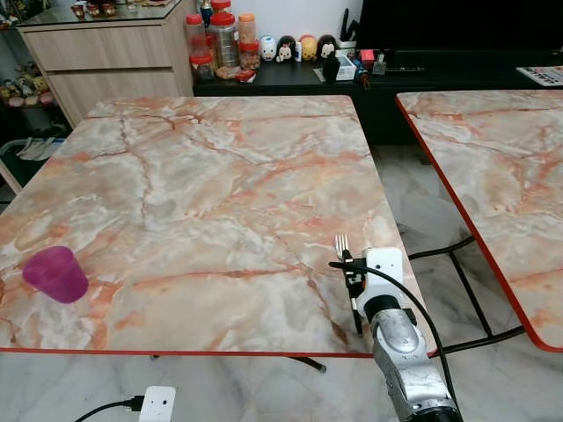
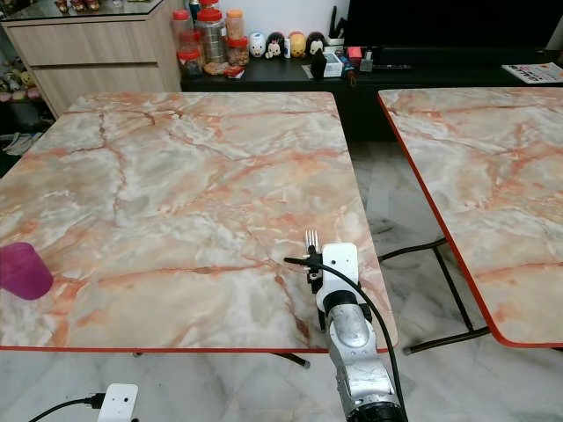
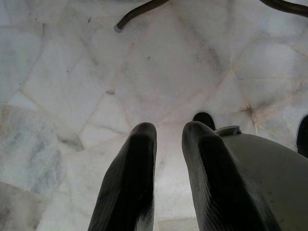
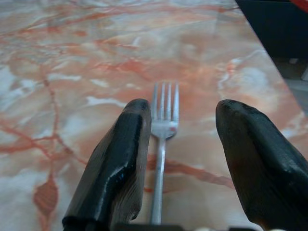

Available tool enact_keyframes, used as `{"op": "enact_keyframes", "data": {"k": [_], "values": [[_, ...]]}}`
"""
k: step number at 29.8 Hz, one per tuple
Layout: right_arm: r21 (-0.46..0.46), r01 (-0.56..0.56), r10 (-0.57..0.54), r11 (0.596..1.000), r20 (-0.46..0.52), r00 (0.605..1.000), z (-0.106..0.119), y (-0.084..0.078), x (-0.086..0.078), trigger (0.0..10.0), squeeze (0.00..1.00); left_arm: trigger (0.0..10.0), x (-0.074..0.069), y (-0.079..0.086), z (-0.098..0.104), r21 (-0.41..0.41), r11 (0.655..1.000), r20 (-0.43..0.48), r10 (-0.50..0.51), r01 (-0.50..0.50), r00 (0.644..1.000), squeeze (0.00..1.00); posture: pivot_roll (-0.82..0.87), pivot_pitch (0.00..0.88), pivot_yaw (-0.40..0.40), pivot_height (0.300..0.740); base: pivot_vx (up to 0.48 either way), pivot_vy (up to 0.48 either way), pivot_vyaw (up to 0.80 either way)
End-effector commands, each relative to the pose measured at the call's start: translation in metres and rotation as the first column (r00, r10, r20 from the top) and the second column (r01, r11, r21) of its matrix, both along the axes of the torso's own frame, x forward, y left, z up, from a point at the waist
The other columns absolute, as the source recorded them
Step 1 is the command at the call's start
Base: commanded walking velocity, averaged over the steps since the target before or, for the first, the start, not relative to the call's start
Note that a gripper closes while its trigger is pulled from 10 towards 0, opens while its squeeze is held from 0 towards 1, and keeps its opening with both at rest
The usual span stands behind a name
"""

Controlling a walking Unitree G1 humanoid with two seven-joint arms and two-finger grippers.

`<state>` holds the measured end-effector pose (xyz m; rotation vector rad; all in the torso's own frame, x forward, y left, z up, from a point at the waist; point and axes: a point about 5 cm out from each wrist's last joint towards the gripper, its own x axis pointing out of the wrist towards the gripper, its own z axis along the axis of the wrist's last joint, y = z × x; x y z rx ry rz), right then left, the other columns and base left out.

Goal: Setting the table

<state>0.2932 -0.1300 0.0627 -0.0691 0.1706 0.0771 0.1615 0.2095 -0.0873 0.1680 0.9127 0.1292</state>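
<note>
A silver fork point(image 4: 163, 125) lies flat on the marble table point(image 1: 202, 193), near its front right corner, tines pointing away from me. My right gripper point(image 4: 185, 108) hovers low over the fork's handle, open, one black finger on each side and neither touching it. From the head, the tines point(image 1: 342, 244) stick out just beyond the gripper point(image 1: 350, 268). A purple cup point(image 1: 54, 274) stands upright near the table's front left edge. My left gripper point(image 3: 168, 132) hangs over the floor tiles, its fingers slightly apart and holding nothing.
A second marble table point(image 1: 493, 176) stands to the right across a narrow gap of floor with dark metal legs point(image 1: 457, 251). The white top of my left gripper shows below the front edge. Jars point(image 1: 220, 40) and a cabinet point(image 1: 106, 53) are behind.
</note>
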Motion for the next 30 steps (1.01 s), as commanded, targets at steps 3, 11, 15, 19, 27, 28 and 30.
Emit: {"op": "enact_keyframes", "data": {"k": [3, 11, 15, 19, 27, 28, 30], "values": [[0.010, -0.043, 0.043, 0.999, -0.030, 0.999, -0.005, 0.003, 0.000, 10.0, 0.00, 10.0, -0.003, 0.003, -0.001, 0.009, 1.000, -0.021, -0.006, 0.006, 1.000, 0.00, 0.00, 0.019, 0.011, 0.740, 0.000, 0.000, 0.00], [0.006, -0.035, 0.036, 0.999, -0.043, 0.998, -0.009, 0.002, 0.004, 10.0, 0.00, 10.0, -0.001, 0.002, -0.001, 0.007, 1.000, -0.020, -0.012, 0.012, 1.000, 0.00, 0.00, 0.027, 0.014, 0.740, 0.000, 0.000, 0.00], [0.012, -0.030, 0.031, 0.999, -0.050, 0.998, -0.010, 0.002, 0.008, 10.0, 0.00, 10.0, -0.001, 0.002, -0.001, 0.006, 1.000, -0.020, -0.009, 0.009, 1.000, 0.00, 0.00, 0.033, 0.014, 0.740, 0.000, 0.000, 0.00], [0.016, -0.034, 0.035, 0.999, -0.052, 0.998, -0.011, 0.005, 0.009, 10.0, 0.00, 10.0, -0.002, 0.003, -0.001, 0.007, 1.000, -0.020, -0.005, 0.005, 1.000, 0.00, 0.00, 0.042, 0.014, 0.740, 0.000, 0.000, 0.00], [0.020, -0.046, 0.048, 0.999, -0.083, 0.995, -0.017, 0.012, 0.010, 10.0, 0.00, 10.0, -0.001, 0.003, -0.001, 0.005, 1.000, -0.020, -0.004, 0.004, 1.000, 0.00, 0.00, 0.049, 0.015, 0.740, 0.000, 0.000, 0.00], [0.011, -0.052, 0.053, 0.999, -0.098, 0.994, -0.019, 0.013, 0.010, 10.0, 0.00, 10.0, -0.001, 0.003, -0.001, 0.005, 1.000, -0.021, -0.003, 0.004, 1.000, 0.00, 0.00, 0.049, 0.015, 0.740, 0.000, 0.000, 0.00], [0.004, -0.057, 0.057, 0.998, -0.106, 0.993, -0.021, 0.014, 0.009, 10.0, 0.00, 10.0, -0.001, 0.003, -0.001, 0.005, 1.000, -0.022, -0.004, 0.004, 1.000, 0.00, 0.00, 0.049, 0.015, 0.740, 0.000, 0.000, 0.00]]}}
